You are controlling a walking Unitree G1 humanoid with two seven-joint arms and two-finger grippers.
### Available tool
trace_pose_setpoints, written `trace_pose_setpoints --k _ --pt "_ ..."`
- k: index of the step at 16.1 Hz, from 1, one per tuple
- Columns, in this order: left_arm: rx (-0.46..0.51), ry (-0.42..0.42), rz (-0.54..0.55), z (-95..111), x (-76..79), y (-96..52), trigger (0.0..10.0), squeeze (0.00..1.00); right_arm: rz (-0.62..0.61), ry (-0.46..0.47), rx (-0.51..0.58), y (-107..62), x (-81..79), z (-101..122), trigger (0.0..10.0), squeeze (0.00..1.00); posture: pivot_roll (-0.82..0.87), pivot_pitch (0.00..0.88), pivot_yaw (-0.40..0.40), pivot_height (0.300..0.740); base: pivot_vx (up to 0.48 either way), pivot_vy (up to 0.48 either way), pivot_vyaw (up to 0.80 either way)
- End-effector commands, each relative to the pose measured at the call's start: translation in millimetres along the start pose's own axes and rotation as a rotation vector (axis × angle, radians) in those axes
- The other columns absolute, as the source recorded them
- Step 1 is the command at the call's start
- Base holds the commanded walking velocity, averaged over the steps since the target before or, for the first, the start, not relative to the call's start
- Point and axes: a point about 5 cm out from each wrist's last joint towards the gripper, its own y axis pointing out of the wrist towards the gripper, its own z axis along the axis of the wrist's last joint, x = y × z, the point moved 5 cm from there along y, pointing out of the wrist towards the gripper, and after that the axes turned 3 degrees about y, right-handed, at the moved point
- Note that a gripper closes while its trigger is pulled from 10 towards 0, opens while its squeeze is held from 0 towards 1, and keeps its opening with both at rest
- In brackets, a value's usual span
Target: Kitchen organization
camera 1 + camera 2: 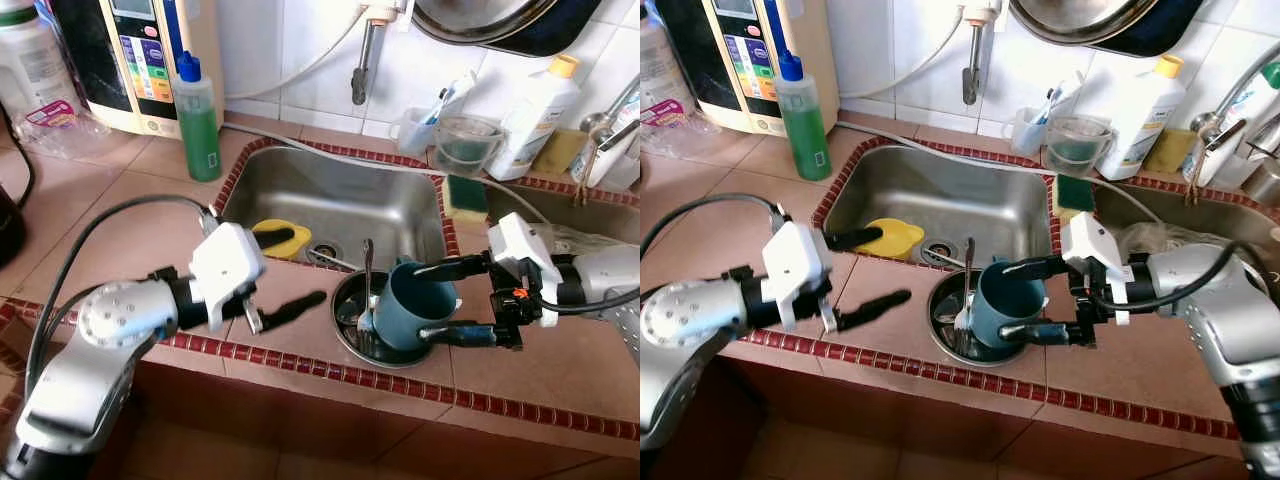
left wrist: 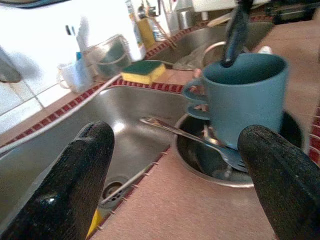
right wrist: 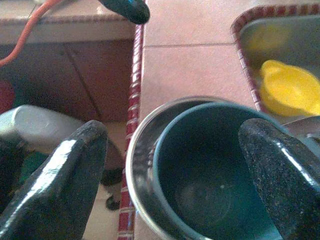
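A blue mug stands in a steel bowl on the tiled counter at the sink's front edge. A fork leans in the bowl beside it. My right gripper is open, with one finger in the mug's mouth and the other outside it; a gap shows at one finger in the right wrist view. My left gripper is open and empty above the counter left of the bowl, pointing towards the mug.
The steel sink holds a yellow dish near its drain. A green soap bottle stands back left. A sponge, clear jug and white bottle sit back right. The counter edge is close in front.
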Motion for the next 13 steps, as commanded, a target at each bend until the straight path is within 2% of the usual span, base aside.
trace_pose_setpoints --k 1,6,8,9,11,13 --pt "0.004 0.028 -0.039 6.8 7.4 1.5 10.0 0.00 0.025 -0.015 -0.035 -2.3 0.9 -0.7 10.0 0.00 -0.15 0.083 -0.116 0.740 0.000 0.000 0.00" --pt "0.000 0.066 -0.034 10.8 6.7 2.4 10.0 0.00 0.036 -0.009 -0.127 -5.4 7.2 -12.1 10.0 0.00 -0.15 0.079 -0.123 0.740 0.000 0.000 0.00" --pt "0.008 0.068 -0.037 14.5 8.7 2.7 10.0 0.00 0.045 0.039 -0.170 -6.1 5.2 -27.5 10.0 0.00 -0.14 0.075 -0.124 0.740 0.000 0.000 0.00" --pt "0.013 0.069 -0.035 15.6 8.5 2.8 10.0 0.00 0.065 0.060 -0.173 -6.7 2.6 -29.6 4.2 0.00 -0.14 0.073 -0.123 0.740 0.000 0.000 0.00" --pt "0.015 0.070 -0.034 16.4 8.0 2.7 10.0 0.00 0.053 0.074 -0.166 -7.8 5.7 -28.7 0.0 0.00 -0.14 0.070 -0.121 0.740 0.000 0.000 0.00" --pt "0.018 0.069 -0.035 17.3 8.0 3.0 10.0 0.00 0.065 0.073 -0.163 -8.8 4.8 -28.0 0.0 0.00 -0.14 0.068 -0.120 0.740 0.000 0.000 0.00"
